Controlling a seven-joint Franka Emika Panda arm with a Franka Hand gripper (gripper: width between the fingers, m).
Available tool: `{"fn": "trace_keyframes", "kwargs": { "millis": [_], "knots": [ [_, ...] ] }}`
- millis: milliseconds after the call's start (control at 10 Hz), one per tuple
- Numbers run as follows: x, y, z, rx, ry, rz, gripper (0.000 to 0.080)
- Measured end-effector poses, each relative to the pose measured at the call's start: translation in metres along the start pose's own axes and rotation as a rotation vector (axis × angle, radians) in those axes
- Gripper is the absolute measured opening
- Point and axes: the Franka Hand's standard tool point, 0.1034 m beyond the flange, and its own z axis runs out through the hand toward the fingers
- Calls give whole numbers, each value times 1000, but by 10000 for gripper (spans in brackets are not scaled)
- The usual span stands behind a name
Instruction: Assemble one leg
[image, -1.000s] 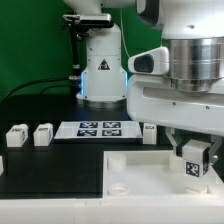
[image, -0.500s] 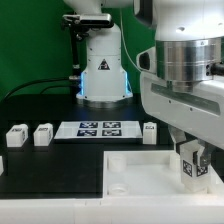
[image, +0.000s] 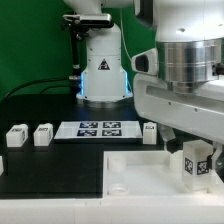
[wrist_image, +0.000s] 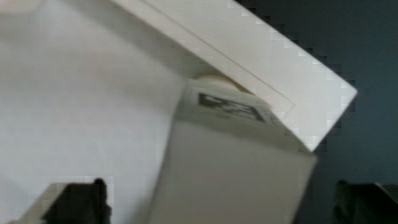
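Note:
One leg (image: 196, 165), a chunky white block with a square tag, stands upright on the near right corner of the large flat white square part (image: 140, 168), at the exterior view's right. My gripper (image: 195, 148) hangs right over it, its body filling the upper right. In the wrist view the leg (wrist_image: 231, 150) runs up between my two dark fingertips (wrist_image: 80, 200), which stand wide apart with a gap beside the leg; the gripper (wrist_image: 222, 205) is open. Three more legs lie on the black table: two at the left (image: 16, 136) (image: 43, 133) and one (image: 149, 132) by the marker board.
The marker board (image: 98, 129) lies flat at the middle back. The arm's white base (image: 102, 70) stands behind it, before a green backdrop. The white square part's raised rim (image: 125, 152) runs along its far edge.
The leg stayed on the white part's corner. The fingers have since spread away from its sides, and the leg stands on its own.

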Motion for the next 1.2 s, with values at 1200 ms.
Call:
{"fn": "trace_keyframes", "kwargs": {
  "millis": [1200],
  "knots": [
    [-7, -8, -2, -24, 13, -915, 525]
  ]
}}
